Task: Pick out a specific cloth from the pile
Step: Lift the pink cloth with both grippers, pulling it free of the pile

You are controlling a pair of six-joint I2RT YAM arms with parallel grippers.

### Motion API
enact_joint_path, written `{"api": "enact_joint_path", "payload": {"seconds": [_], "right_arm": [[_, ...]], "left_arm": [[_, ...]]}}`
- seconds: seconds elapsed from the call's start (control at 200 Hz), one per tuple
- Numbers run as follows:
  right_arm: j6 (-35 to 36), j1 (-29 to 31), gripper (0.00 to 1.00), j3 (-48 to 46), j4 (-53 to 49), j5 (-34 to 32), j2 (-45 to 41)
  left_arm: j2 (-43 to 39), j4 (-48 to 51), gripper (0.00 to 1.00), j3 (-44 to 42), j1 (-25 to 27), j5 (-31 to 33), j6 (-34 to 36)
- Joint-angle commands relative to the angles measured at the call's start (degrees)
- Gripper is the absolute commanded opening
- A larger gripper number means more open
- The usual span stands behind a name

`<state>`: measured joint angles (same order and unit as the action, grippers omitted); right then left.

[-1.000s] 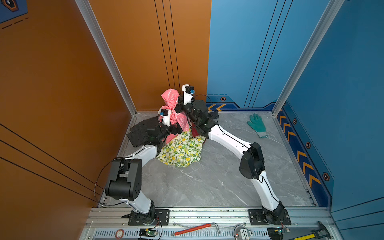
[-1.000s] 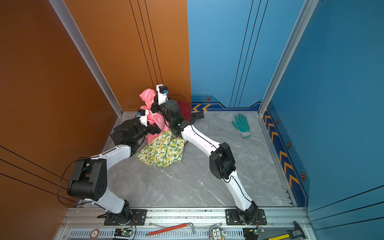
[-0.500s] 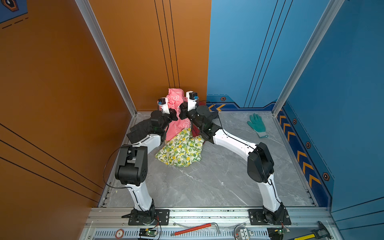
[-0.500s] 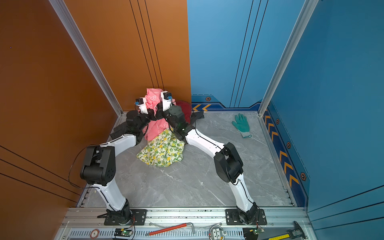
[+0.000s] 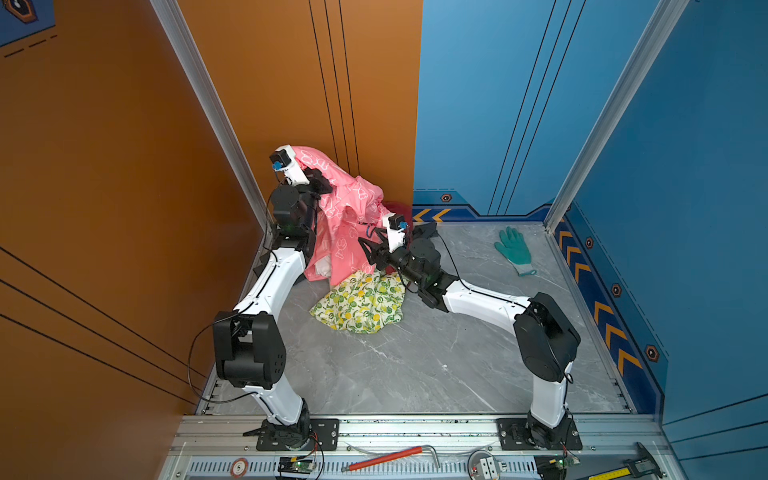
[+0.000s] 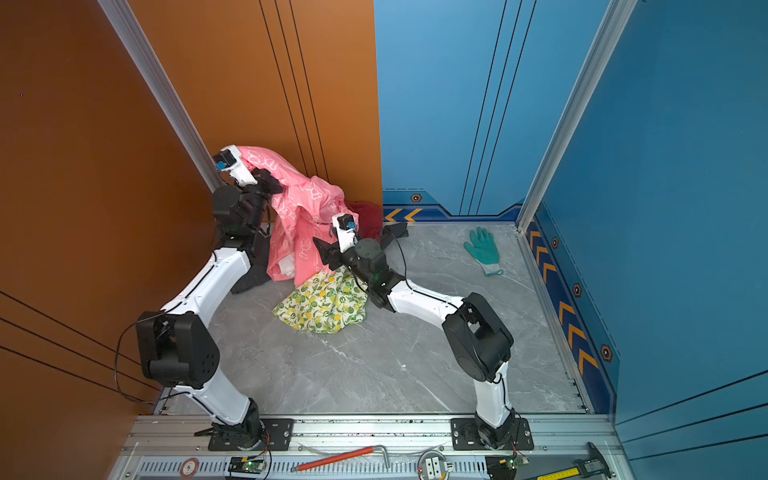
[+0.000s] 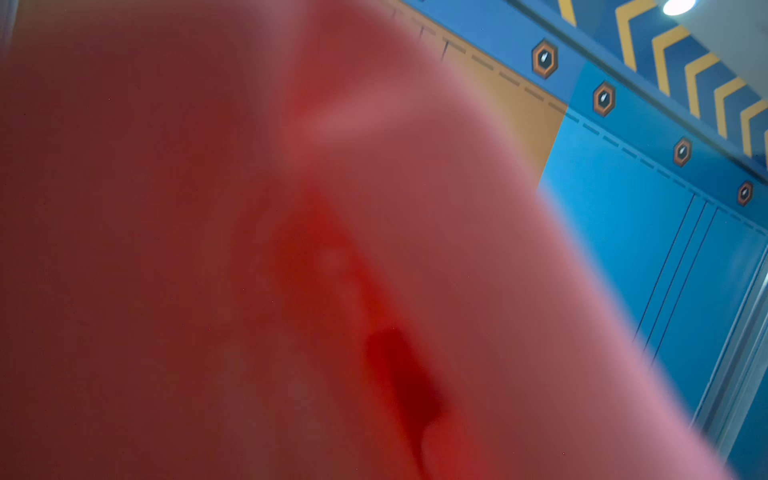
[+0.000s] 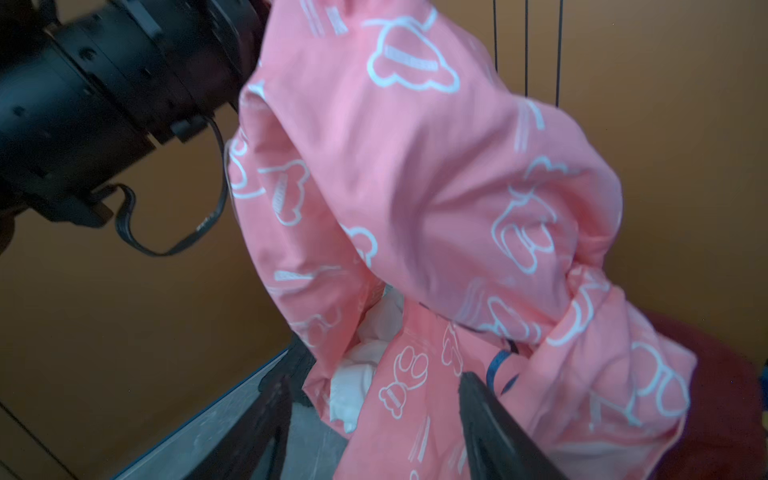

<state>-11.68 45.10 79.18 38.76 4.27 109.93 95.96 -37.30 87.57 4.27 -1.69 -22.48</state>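
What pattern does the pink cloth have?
White outline cartoon shapes; the cloth shows best in the right wrist view.

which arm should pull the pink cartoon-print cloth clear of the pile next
Left, most likely. The left arm is raised high with its jaws shut on the coral-pink cloth, which hangs from it over the pile. The right arm sits low with jaws open, holding nothing.

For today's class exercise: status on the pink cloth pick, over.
Left tool shut on pink cloth, raised high. Right tool open at its lower folds. Hem meets pile; not clear yet.
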Motion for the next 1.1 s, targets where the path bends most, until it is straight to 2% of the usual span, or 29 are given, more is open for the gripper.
{"api": "enact_joint_path", "payload": {"seconds": [0.0,0.12,0.22,0.385,0.49,0.541,0.701,0.721,0.741,0.761,0.776,0.801,0.816,0.821,1.046,1.096], "right_arm": [[2.4,0.2,0.79,-3.2,4.5,1.4,-2.8],[4.3,0.1,0.88,-7.6,5.8,-0.7,-4.5],[8.2,-0.1,1.0,-8.7,6.8,-3.7,-4.7],[15.5,-0.4,0.99,-2.4,7.6,-8.8,0.7],[18.4,-0.9,1.0,4.7,8.5,-14.2,6.6],[19.8,-1.3,1.0,8.7,9.2,-14.3,10.6],[21.0,-3.1,1.0,33.6,0.9,-15.2,26.4],[21.0,-3.4,0.97,36.5,0.0,-15.4,28.0],[20.9,-3.5,0.89,39.2,-0.8,-15.5,29.4],[21.0,-3.6,0.78,41.5,-1.9,-15.3,30.5],[21.0,-3.7,0.65,43.3,-3.0,-15.3,31.0],[21.0,-3.7,0.36,45.7,-4.7,-15.0,31.5],[20.9,-3.7,0.06,47.0,-5.7,-15.1,31.6],[20.8,-3.6,0.01,47.3,-6.0,-15.1,31.6],[15.5,-2.8,0.0,49.4,-10.3,-14.2,24.3],[14.1,-3.0,0.0,51.2,-11.9,-13.9,23.5]], "left_arm": [[-1.9,5.9,0.0,5.6,1.5,3.0,-0.8],[-1.7,11.4,0.0,10.7,3.0,2.7,-1.5],[-1.8,15.4,0.0,13.7,4.4,0.7,-2.3],[-3.8,21.4,0.0,15.3,6.9,-4.1,-4.1],[-6.5,24.0,0.0,13.6,8.3,-6.8,-5.1],[-8.1,24.7,0.0,12.2,8.6,-8.4,-5.8],[-13.5,28.9,0.0,8.4,8.9,-10.3,-6.7],[-14.1,29.7,0.0,8.1,8.8,-10.3,-6.5],[-14.5,30.8,0.0,7.7,8.7,-10.3,-6.2],[-15.3,32.1,0.0,7.4,8.6,-10.4,-5.6],[-15.7,33.1,0.0,7.1,8.5,-10.3,-5.1],[-16.3,35.0,0.0,6.7,8.4,-9.9,-4.4],[-16.8,36.2,0.0,6.3,8.2,-9.5,-4.0],[-16.9,36.6,0.0,6.2,8.2,-9.4,-3.8],[-21.5,45.4,0.0,-2.4,5.7,-3.0,0.6],[-21.8,46.5,0.07,-3.9,4.8,-2.6,0.7]]}}
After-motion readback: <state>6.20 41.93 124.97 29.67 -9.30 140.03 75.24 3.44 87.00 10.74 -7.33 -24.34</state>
